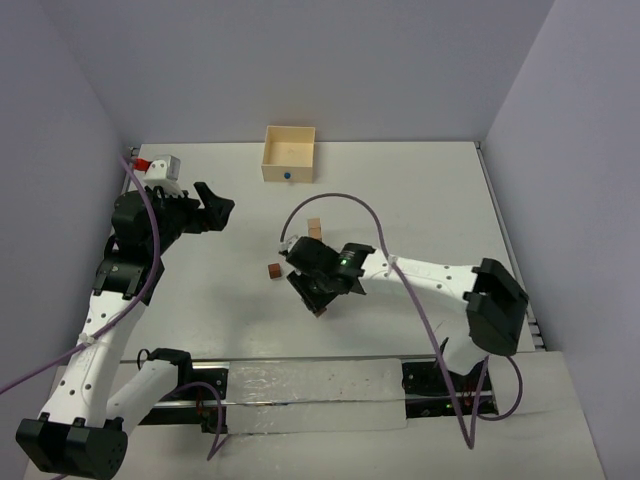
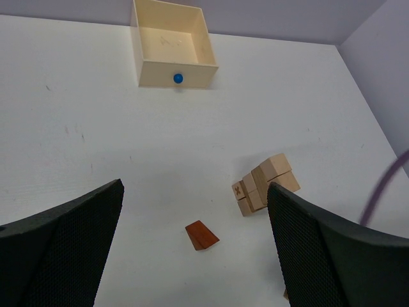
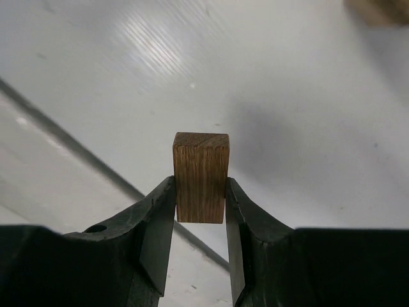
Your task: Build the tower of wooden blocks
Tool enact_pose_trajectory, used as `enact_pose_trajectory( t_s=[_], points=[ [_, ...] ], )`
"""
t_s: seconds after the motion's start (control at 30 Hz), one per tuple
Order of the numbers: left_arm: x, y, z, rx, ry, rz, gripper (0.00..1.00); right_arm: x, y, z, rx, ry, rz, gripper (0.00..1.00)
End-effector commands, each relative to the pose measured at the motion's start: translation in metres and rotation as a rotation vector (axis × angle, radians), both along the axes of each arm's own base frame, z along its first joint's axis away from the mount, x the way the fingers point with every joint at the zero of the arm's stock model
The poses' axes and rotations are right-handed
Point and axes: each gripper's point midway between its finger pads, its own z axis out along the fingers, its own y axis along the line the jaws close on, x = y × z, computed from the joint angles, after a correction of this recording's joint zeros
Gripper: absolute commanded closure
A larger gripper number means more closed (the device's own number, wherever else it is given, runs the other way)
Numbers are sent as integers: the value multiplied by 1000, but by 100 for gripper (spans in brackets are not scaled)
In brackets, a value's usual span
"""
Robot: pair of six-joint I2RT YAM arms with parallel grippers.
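Carrying step: right gripper (image 3: 200, 190) clamped a small dark-brown wooden block (image 3: 200, 163) at frame centre; left gripper (image 2: 195, 192) gaped empty. Next move likely required squared placement atop the pale tan wooden tower (image 2: 265, 182), centre-right.

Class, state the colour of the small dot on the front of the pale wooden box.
Blue dot on the box; clearest in left wrist view.

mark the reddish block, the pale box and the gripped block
reddish block (image 2: 201, 233): left wrist view, top face
pale box (image 2: 195, 73): left wrist view, front wall
gripped block (image 3: 200, 173): right wrist view, front face
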Motion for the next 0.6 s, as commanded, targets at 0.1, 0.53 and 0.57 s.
enact_pose_trajectory(
  t_s=[0.1,0.53,0.57],
  points=[
    [5,6,18,3,-54,30,1,25,37,150,327,-217,29,100],
    [7,6,19,-2,-59,36,1,130,-9,157,211,-166,-475,100],
    [7,7,18,2,-58,37,1,139,-14,156,212,-160,-515,100]
  ],
)
